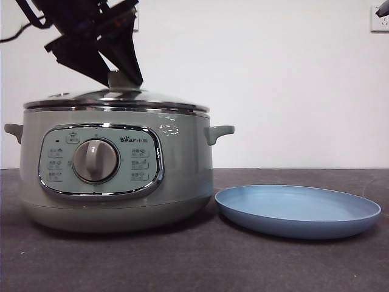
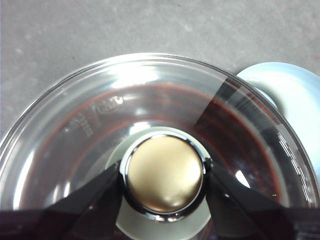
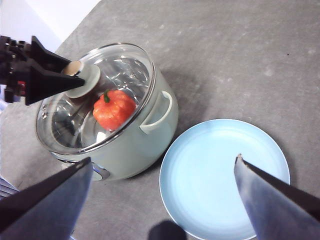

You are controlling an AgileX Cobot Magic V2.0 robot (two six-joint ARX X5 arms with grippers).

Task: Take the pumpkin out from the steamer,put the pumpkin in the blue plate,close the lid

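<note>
The sage-green steamer (image 1: 182,158) stands on the left of the table with its glass lid (image 1: 152,99) on it. My left gripper (image 1: 121,79) comes down from above and is shut on the lid's knob (image 2: 164,175), one jaw on each side. In the right wrist view the orange-red pumpkin (image 3: 114,110) shows through the lid (image 3: 125,65), inside the steamer (image 3: 150,140). The blue plate (image 1: 298,210) lies empty just right of the steamer. My right gripper (image 3: 164,159) is open and empty, high above the plate (image 3: 225,175).
The table (image 1: 194,267) is dark grey, with a white wall behind it. The right arm shows only as a black tip (image 1: 383,9) at the top right corner of the front view. The plate's rim (image 2: 285,90) also shows beside the lid in the left wrist view.
</note>
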